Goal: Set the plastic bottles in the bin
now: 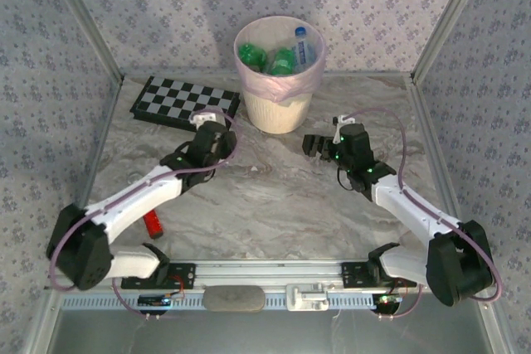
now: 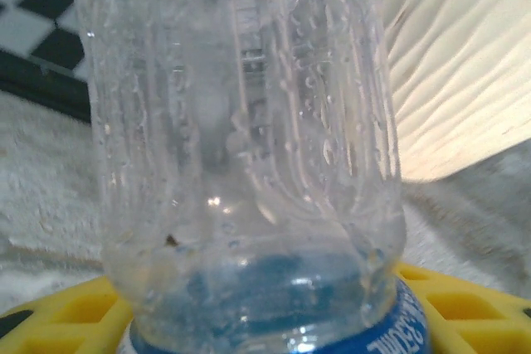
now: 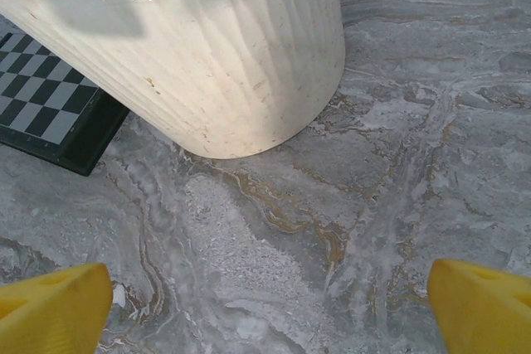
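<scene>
Your left jaws clamp a clear, blue-labelled plastic bottle (image 2: pixel 249 163).
Beside the round cream pink-lined bin (image 1: pixel 278 112), your right jaws gape empty.

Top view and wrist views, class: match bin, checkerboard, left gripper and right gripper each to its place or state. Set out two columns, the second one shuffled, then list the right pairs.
Column one:
1. bin
2. checkerboard
3. left gripper
4. right gripper

Column two:
A. open, holding nothing
B. flat on the table, left of the bin
C. shut on a clear bottle
D. has green bottles inside

Pairs: 1-D, 2-B, 3-C, 4-A
</scene>
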Controlling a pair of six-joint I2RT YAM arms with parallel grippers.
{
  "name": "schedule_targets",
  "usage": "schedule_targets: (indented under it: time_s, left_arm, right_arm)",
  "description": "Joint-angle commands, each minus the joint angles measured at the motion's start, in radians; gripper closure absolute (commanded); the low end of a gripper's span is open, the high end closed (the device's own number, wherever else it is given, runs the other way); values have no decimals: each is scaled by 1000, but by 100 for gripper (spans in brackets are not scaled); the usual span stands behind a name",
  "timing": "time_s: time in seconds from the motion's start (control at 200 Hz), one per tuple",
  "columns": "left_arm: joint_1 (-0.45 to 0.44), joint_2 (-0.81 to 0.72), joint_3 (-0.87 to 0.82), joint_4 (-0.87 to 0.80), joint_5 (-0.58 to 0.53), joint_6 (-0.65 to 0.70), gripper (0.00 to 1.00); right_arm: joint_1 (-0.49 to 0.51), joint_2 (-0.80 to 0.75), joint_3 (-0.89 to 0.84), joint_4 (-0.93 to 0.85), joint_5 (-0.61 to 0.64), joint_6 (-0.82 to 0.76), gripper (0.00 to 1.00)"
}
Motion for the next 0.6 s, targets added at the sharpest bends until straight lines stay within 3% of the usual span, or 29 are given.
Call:
schedule_targets:
  time_s: [0.0,0.285,0.595]
  left_arm:
    - [19,-83,17,48,-8,76,47]
    - [61,-115,164,74,178,236,47]
    - [82,177,613,-144,430,482,46]
  right_arm:
    - [8,7,28,23,-2,18,1]
    - [16,7,23,24,-14,22,1]
    - [29,-27,17,-2,-9,24,1]
